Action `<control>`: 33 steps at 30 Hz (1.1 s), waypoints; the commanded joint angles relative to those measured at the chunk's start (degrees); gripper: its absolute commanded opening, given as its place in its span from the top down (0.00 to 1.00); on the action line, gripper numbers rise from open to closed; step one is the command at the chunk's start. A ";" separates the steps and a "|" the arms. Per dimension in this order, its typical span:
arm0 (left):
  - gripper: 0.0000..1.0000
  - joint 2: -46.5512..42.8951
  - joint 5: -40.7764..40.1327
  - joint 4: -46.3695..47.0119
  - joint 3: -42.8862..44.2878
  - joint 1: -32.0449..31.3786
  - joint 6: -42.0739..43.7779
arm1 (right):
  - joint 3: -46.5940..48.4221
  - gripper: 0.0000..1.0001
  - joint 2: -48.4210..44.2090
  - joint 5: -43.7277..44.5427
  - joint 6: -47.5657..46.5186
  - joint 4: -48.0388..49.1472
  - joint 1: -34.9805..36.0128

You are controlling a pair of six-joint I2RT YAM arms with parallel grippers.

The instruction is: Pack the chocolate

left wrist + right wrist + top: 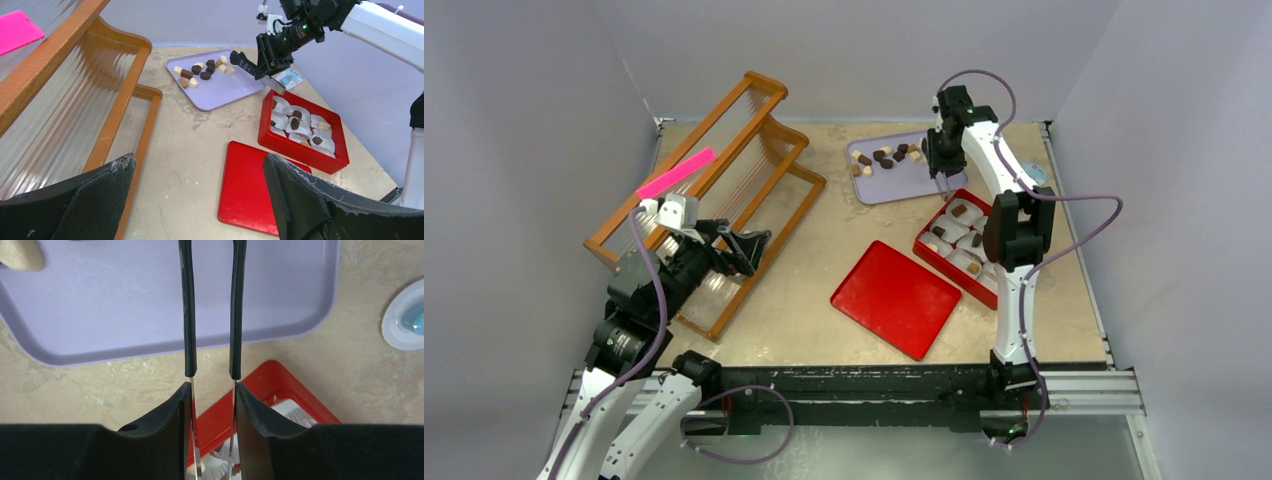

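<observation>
**Over the lilac tray, tong tips out of frame**

Above the pale purple plastic tray [225, 92], the right gripper [237, 57] held tongs with two thin black arms [187, 315] narrowly apart. Their tips ran off the wrist view's top edge, so we could not tell whether they held anything. One cream piece [20, 255] was clipped by that view's corner. The chocolate [202, 70], tiny dark brown, mid-brown and cream bits, lay clustered on the tray, with more in white paper cups [300, 112] inside the open red box [300, 152]. The left gripper [200, 160] gaped wide, holding nothing.
</observation>
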 commanded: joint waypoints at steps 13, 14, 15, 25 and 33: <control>0.03 -0.31 -0.43 0.16 0.12 -0.35 1.02 | 7.19 0.63 5.80 0.27 2.40 -4.14 0.36; 0.02 -0.27 -0.48 0.10 0.09 -0.35 1.06 | 7.38 0.63 5.90 0.22 2.40 -4.23 0.35; 0.03 -0.31 -0.46 0.15 0.11 -0.35 1.07 | 7.70 0.63 6.16 0.16 2.35 -4.50 0.42; 0.02 -0.30 -0.53 0.16 0.11 -0.35 1.07 | 6.56 0.77 4.65 0.17 2.16 -3.19 0.34; 0.02 -0.28 -0.50 0.16 0.11 -0.35 1.07 | 3.67 0.79 -0.02 0.02 1.91 -1.57 0.40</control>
